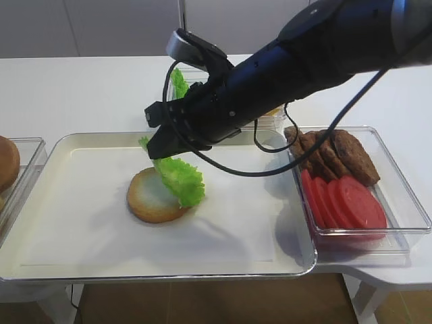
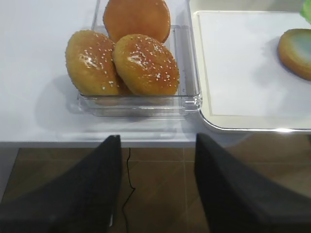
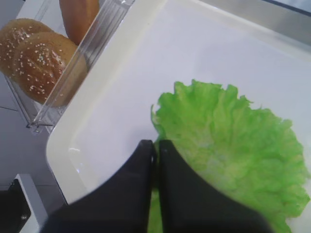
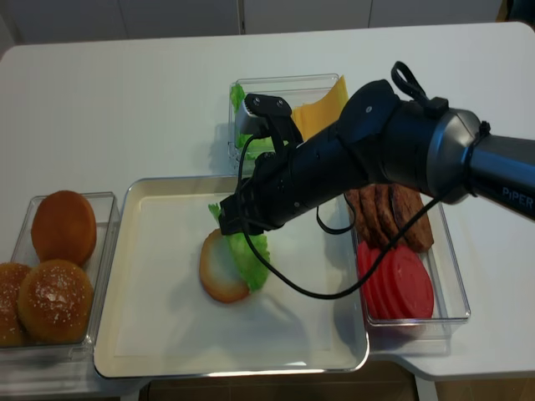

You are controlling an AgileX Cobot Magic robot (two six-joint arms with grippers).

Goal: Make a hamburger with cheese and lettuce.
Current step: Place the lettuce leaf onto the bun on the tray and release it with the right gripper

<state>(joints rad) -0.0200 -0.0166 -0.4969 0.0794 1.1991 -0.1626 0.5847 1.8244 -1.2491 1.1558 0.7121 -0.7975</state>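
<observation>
near edge: white tray (image 1: 81, 260), bare along its front rim. hamburger (image 1: 150, 197) on the tray a little left of centre, just a bun base, pale cut face up. lettuce (image 1: 179, 177) draped over the base's 2 o'clock edge, hanging tilted from the right gripper (image 1: 156, 147), which is clamped on the leaf's upper end with jaws pressed together; wrist view confirms the fingers (image 3: 177, 194) pinched on the leaf margin. right arm (image 1: 304, 57) reaching in from 2 o'clock across the tray.

at 9 o'clock of the tray: clear bin (image 4: 102, 251) with sesame buns (image 4: 54, 301). left gripper (image 2: 155, 194) parked off the table's front edge below that bin, jaws standing apart, nothing between them.

at 3 o'clock of the tray: clear bin with tomato slices (image 1: 344, 202) in front, patties (image 1: 334, 154) behind.

far side, 12 o'clock: clear bin holding cheese (image 4: 322, 109) and more green leaves (image 4: 242, 100), partly hidden by the arm.
</observation>
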